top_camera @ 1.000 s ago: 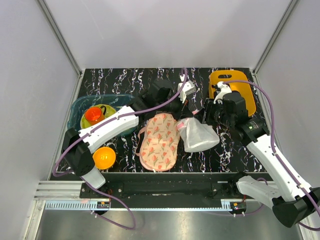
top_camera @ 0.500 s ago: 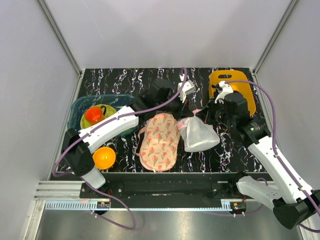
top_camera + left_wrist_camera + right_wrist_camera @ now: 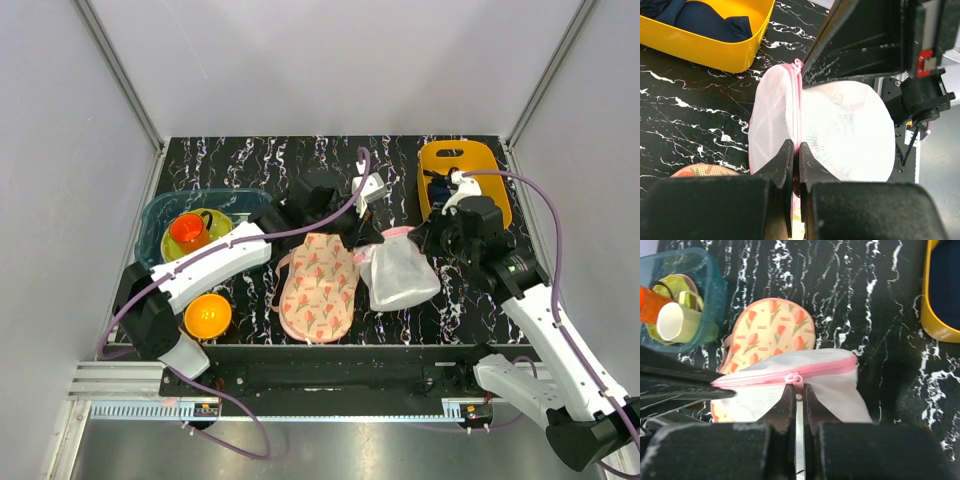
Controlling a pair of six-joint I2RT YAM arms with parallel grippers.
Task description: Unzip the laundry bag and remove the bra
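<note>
Left gripper (image 3: 795, 152) pinches the laundry bag (image 3: 850, 130) at its pink zipper trim (image 3: 796, 100); right gripper (image 3: 798, 392) pinches the zipper pull (image 3: 796, 378); bag contents indistinct through white mesh.

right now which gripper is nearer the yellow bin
Right. The right gripper is just left of the yellow bin; the left gripper is farther left, across the bag.

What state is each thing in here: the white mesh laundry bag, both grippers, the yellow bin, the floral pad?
White dome-shaped mesh laundry bag: held between both grippers, zipper apparently still closed.
Left gripper: shut on the bag's pink trim.
Right gripper: shut on the pink zipper pull.
Yellow plastic bin: upright, holding a dark navy garment.
Floral-print peach pad: lying flat.
Orange bowl: upright.
</note>
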